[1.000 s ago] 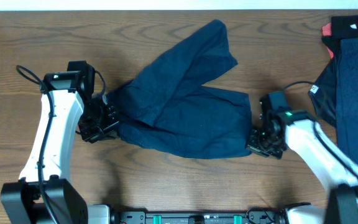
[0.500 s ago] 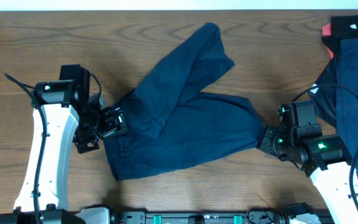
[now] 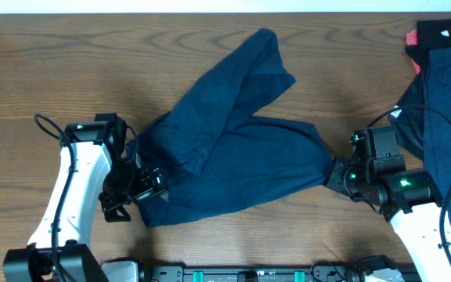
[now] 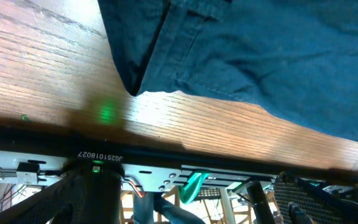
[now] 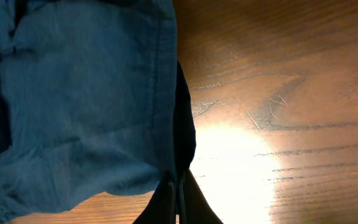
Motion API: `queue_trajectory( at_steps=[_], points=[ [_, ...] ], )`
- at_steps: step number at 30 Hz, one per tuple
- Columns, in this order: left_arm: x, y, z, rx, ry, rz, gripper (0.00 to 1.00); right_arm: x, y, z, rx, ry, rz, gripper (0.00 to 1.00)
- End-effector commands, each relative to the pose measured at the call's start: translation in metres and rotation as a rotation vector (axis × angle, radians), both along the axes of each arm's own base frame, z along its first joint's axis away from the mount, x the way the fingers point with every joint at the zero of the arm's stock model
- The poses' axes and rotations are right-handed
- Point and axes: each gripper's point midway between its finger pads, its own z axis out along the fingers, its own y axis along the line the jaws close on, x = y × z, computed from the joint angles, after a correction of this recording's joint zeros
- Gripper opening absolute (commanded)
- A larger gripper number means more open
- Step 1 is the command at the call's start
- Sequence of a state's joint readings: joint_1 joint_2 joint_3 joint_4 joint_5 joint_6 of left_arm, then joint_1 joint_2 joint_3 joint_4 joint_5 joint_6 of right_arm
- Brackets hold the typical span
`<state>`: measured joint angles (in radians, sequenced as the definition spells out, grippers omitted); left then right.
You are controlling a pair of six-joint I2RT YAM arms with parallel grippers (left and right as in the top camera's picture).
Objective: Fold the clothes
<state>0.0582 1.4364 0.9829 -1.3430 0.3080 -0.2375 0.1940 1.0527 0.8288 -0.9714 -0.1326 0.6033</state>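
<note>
A dark navy pair of trousers [image 3: 241, 157] lies spread across the middle of the table, one leg reaching to the back. Its waist corner [image 4: 132, 87] rests flat near the front edge. My left gripper [image 3: 135, 194] hovers at that front left corner, open, with no cloth in it; its fingers show at the bottom corners of the left wrist view. My right gripper [image 3: 337, 174] is shut on the right edge of the trousers [image 5: 79, 93], a dark fold pinched between its fingertips [image 5: 179, 193].
More clothes are piled at the right edge: a navy garment [image 3: 445, 102] with a small white label [image 3: 395, 112], a black piece [image 3: 445, 31] and a red one [image 3: 410, 37] behind it. The table's front rail [image 4: 166, 165] runs just below the trousers.
The trousers were pulled rightward and toward the front. My left gripper then let go of the waist and slid toward the front edge. My right gripper keeps its hold.
</note>
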Motion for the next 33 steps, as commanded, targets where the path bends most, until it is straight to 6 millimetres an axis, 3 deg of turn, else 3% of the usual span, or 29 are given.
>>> queue_trajectory(
  at_steps=[1,6,14,20,27,33],
  points=[
    [0.003,0.001,-0.005,0.008,0.003,0.011,0.98,0.008,-0.005,0.006,-0.018,-0.03,-0.027,0.02],
    [0.011,0.002,-0.018,0.02,0.026,0.049,0.98,0.024,-0.011,0.013,-0.017,-0.097,-0.059,0.01],
    [0.023,0.002,-0.044,0.026,0.075,0.074,0.98,0.059,-0.067,0.042,-0.041,-0.154,-0.177,0.02],
    [0.02,-0.001,-0.05,0.021,0.11,0.066,0.98,0.068,-0.083,0.037,-0.055,-0.12,-0.187,0.01],
    [0.018,-0.044,-0.049,-0.067,0.084,-0.052,0.98,0.07,-0.083,0.016,-0.051,-0.042,-0.185,0.02],
    [0.004,-0.073,-0.05,-0.026,0.107,-0.135,0.98,0.069,-0.081,0.007,-0.041,-0.006,-0.181,0.02]
  ],
)
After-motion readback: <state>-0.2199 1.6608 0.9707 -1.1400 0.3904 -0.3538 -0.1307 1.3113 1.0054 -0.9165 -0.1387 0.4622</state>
